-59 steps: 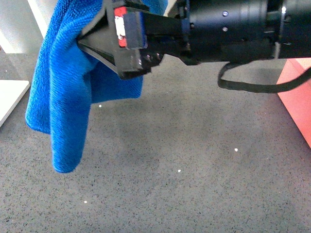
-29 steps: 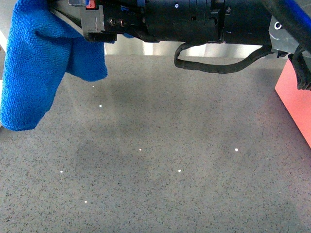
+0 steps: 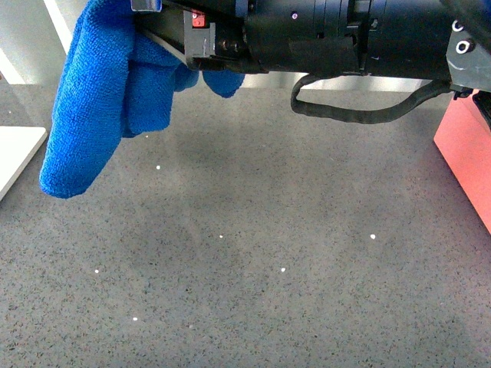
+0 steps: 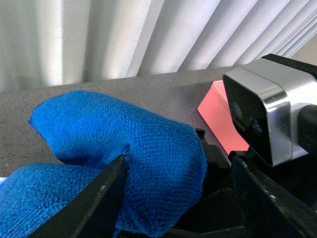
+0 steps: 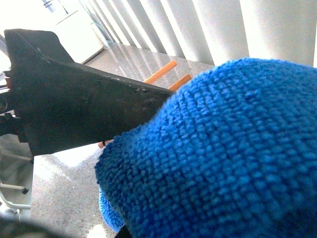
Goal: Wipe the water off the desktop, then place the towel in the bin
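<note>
- Looking at the nearest stretch of the desktop (image 3: 291, 307) in the lower half of the front view, I see bare speckled stone with a few tiny bright specks. I cannot tell whether they are droplets or glints.
- Above that, at the upper left of the frame, the towel (image 3: 92, 115) hangs clear of the surface in a doubled fold, its lower end dangling free.
- The right gripper (image 3: 165, 38) sits at the top of that fold. The cloth hangs from it in mid-air and packs against its finger in the right wrist view, so I judge the claw clamped on the towel. The second finger is hidden.
- In the left wrist view the left gripper (image 4: 178, 163) has its jaws standing wide apart. The towel bulges against one finger but nothing is pinched.
- I judge the cloth light, soft and floppy. It will sag and swing, and a damp patch would add some weight. The bunched top, where several layers stack, is the sound place to hold; a single loose edge could slip out.
- At the right edge of the frame stands the bin (image 3: 468, 153), well apart from the towel.
- At the far left edge lies a white board (image 3: 15, 153).
</note>
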`<move>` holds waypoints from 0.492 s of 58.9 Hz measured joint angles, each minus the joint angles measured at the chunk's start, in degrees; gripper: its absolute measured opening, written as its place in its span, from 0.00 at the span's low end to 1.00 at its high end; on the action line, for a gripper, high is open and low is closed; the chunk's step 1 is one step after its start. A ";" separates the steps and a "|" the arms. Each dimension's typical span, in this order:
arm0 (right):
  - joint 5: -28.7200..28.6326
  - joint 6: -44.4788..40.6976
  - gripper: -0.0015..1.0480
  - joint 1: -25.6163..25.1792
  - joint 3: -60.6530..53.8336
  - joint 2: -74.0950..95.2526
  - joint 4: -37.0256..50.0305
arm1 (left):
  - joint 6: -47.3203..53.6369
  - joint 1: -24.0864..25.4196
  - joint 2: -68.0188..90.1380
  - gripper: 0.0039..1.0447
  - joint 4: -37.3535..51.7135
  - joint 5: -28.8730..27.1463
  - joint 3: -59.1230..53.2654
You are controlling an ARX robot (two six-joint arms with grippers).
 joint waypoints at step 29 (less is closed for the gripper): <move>0.37 1.14 0.08 -1.44 -1.27 -2.32 -0.55 | 11.54 2.69 -8.85 0.41 28.15 -32.20 -19.52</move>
